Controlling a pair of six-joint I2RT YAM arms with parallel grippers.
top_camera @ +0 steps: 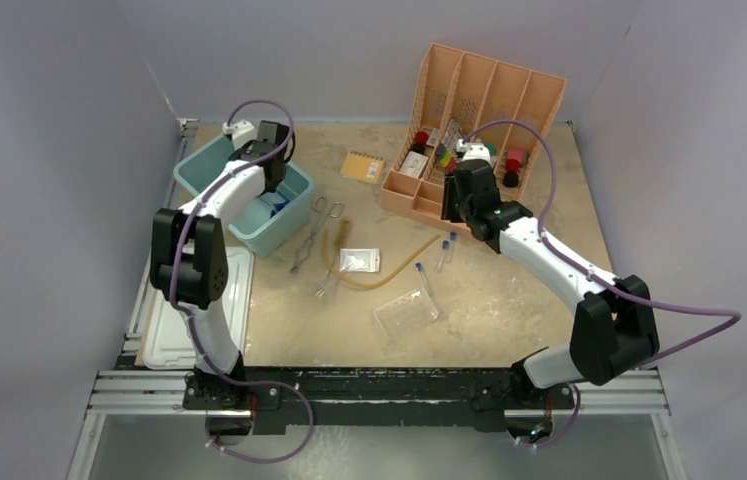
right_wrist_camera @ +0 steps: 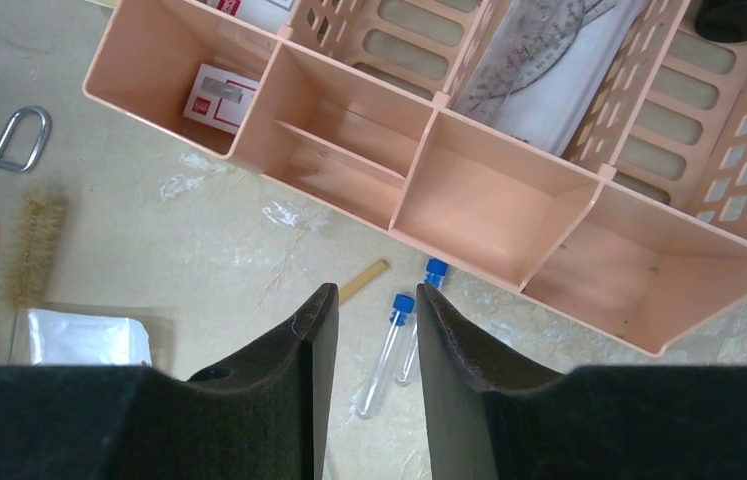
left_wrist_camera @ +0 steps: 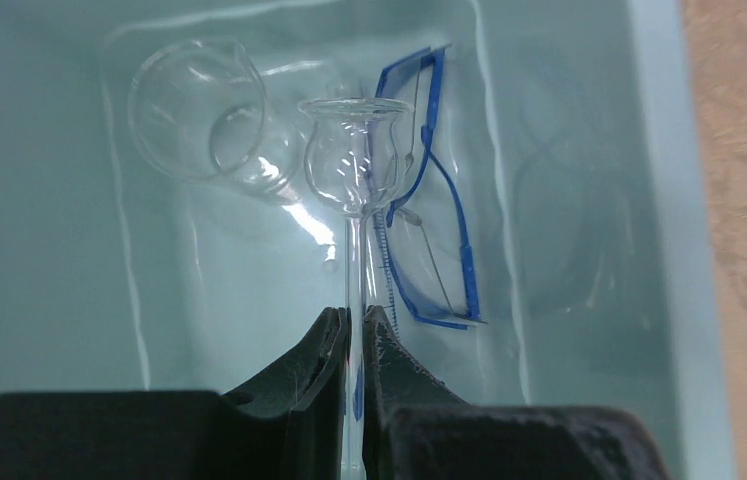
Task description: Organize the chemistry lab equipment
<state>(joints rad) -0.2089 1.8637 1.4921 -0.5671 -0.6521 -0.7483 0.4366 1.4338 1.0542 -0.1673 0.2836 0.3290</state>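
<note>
Hanging above the far right part of the counter, the right gripper (right_wrist_camera: 376, 296) has its fingers partly open and holds nothing. Two blue-capped test tubes (right_wrist_camera: 385, 352) lie flat directly below the gap, just off the near wall of the peach divider (right_wrist_camera: 589, 270) that stands at the far right corner. They lie side by side, with a small gap between them. Their long axis runs roughly from the near edge toward the far edge, caps pointing at the divider. In the wrist view that axis lines up almost with the slot between the fingers, so the jaws would close across the tubes, not along them. This arm is plainly the right-hand one. It reaches forward from the near edge, elbow bent, wrist pitched down. Because the pair lies so close together, taking only one looks tricky.

A third tube (top_camera: 427, 290) and the clear tube rack (top_camera: 404, 312) sit nearer the near edge, about mid-counter.

The left gripper (left_wrist_camera: 352, 318) is clamped on the thin stem of a glass thistle funnel (left_wrist_camera: 354, 150), bulb pointing away from the wrist. It hangs inside the teal bin (left_wrist_camera: 49, 300) at the far left corner. Blue-framed goggles (left_wrist_camera: 429, 200) and a glass beaker (left_wrist_camera: 199, 120) on its side lie beneath. Letting go there seems the likely next step for that arm.
</note>
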